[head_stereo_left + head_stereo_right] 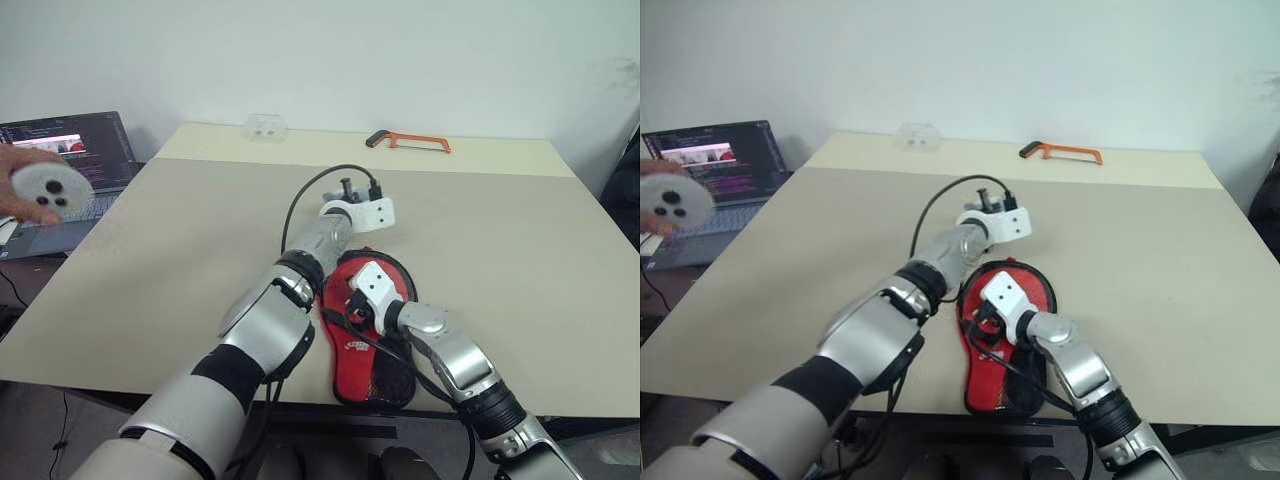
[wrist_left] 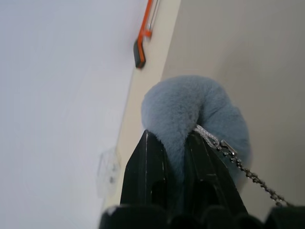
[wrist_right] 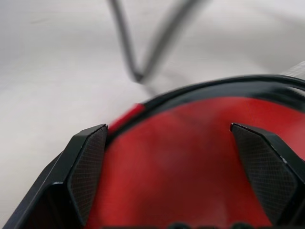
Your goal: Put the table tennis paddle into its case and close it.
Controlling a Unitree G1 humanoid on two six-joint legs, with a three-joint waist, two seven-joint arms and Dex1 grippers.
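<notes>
1. At the far left, beside the table, a person's hand [image 1: 12, 190] holds up a round white disc with dark holes [image 1: 50, 186] in front of an open laptop with a lit screen [image 1: 75, 150]; both sit off the work area and play no visible part in the job.
2. The wide beige table [image 1: 150, 260] carries a small clear plastic piece [image 1: 266, 127] near its back edge.
3. The left gripper [image 2: 169, 143] reaches forward over the middle of the table, its black fingers pressed together on a fluffy grey-blue pompom [image 2: 190, 109] that hangs on a thin silver ball chain [image 2: 238, 164]. My reading is that this is the zip pull of the pouch, pinched so the zip can be drawn round.
4. Just below it lies the soft paddle-shaped case [image 1: 375, 345], red face with white logo and black mesh pocket upward, near the front edge of the table. The table tennis paddle itself cannot be made out, so it is probably already inside, though I cannot confirm that.
5. The right gripper [image 3: 171, 162] hovers over the red face with its fingers spread wide, pinching nothing, likely placed to steady the pouch while the other hand pulls.
6. At the back right lies an orange-framed hacksaw [image 1: 415, 141], well apart and unused.
</notes>
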